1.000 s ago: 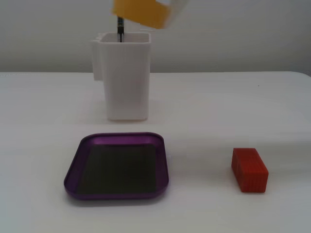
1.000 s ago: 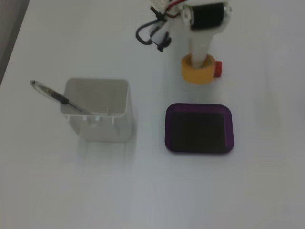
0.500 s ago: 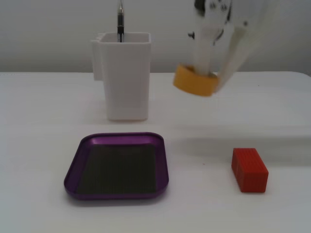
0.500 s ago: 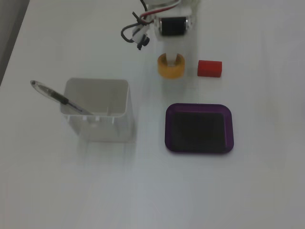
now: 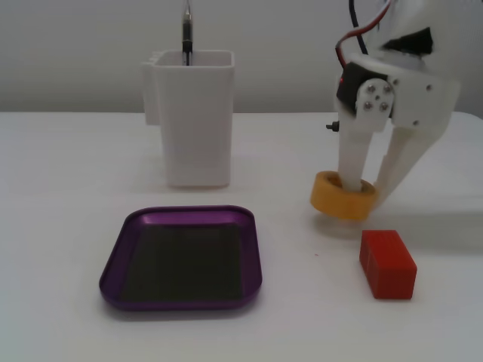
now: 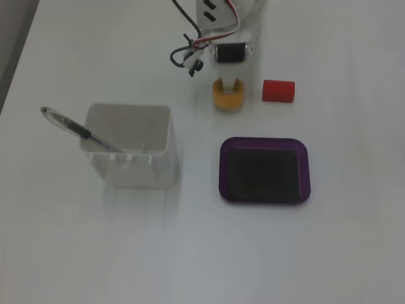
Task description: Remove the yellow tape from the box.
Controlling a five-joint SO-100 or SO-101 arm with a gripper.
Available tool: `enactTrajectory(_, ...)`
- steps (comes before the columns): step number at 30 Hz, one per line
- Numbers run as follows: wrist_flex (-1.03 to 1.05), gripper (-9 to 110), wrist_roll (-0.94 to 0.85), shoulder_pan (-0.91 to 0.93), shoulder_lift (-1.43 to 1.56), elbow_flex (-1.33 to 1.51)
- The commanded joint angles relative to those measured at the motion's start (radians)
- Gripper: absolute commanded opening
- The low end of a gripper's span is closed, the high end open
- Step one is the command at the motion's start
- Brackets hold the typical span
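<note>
White two-finger gripper [image 5: 361, 190] grips thick yellow tape roll [image 5: 341, 197] w/ one finger in core, clear of glossy purple tray [image 5: 181, 220]; next: set down, let go.

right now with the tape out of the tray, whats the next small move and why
Probably lower a touch and open the tool. The yellow tape hangs tilted on its fingers, low over the table, clear of the empty purple tray and beside the red block. Releasing there finishes the removal.

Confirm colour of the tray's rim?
Glossy purple rim around a dark bottom, clearest in the fixed view from table height.
</note>
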Motion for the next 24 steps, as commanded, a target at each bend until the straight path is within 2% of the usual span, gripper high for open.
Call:
enactTrajectory(1, -0.005, -1, -0.005, 0.006, 0.052, 0.020)
enactTrajectory(10, -0.011, 0, 0.008, 0.015, 0.052, 0.040)
enactTrajectory(19, 0.006, 11, 0.009, 0.011, 0.067, 0.038)
enactTrajectory(24, 0.155, 11, 0.009, 0.014, 0.092, -0.049)
